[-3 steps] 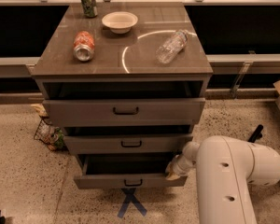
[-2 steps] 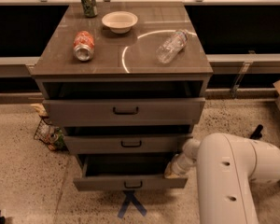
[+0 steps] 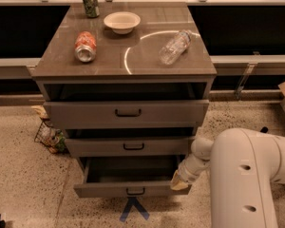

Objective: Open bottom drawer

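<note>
Claw (image 3: 180, 182), grip unclear, at right end of bottom drawer (image 3: 109, 190), speckled floor (image 3: 23, 184) below.

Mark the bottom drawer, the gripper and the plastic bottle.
bottom drawer (image 3: 104, 189): camera view, left half of its front panel.
gripper (image 3: 180, 182): camera view, its tip, at the drawer's right front corner.
plastic bottle (image 3: 175, 47): camera view, middle of its clear body.

On the worktop a green can (image 3: 90, 1) stands by the back-left corner, a white bowl (image 3: 122, 22) just beside it, a red can (image 3: 85, 46) lies near the left edge, and a clear bottle (image 3: 175, 47) lies toward the right edge.
</note>
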{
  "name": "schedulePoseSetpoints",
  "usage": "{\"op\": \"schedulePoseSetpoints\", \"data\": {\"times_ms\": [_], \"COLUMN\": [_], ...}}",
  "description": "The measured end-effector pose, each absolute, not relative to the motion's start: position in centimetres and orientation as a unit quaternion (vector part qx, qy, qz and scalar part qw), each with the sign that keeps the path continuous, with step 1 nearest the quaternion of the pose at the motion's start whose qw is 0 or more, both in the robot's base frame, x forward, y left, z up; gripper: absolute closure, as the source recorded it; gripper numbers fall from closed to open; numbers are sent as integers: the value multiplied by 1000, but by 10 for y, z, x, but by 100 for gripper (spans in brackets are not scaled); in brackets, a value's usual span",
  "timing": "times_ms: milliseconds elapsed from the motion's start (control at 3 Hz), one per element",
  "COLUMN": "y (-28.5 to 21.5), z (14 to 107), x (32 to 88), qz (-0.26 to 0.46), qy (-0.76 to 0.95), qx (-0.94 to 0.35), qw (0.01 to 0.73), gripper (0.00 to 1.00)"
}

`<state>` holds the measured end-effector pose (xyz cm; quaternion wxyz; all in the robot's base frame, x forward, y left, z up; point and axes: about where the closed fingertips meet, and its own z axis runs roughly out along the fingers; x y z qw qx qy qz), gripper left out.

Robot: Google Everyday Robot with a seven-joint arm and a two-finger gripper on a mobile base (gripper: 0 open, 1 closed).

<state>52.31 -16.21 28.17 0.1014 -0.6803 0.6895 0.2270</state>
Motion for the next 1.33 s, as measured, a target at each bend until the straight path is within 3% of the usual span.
{"op": "schedulePoseSetpoints", "data": {"times_ms": [333,667,1333], "y": [-162,-159,-137], "z": [303,309,282], "x": [504,506,552], "qz": [238,222,162], "qy": [691,687,647], "qx": [-675,-680,-716], "qw": [98,129,209], "gripper": [84,100,100]}}
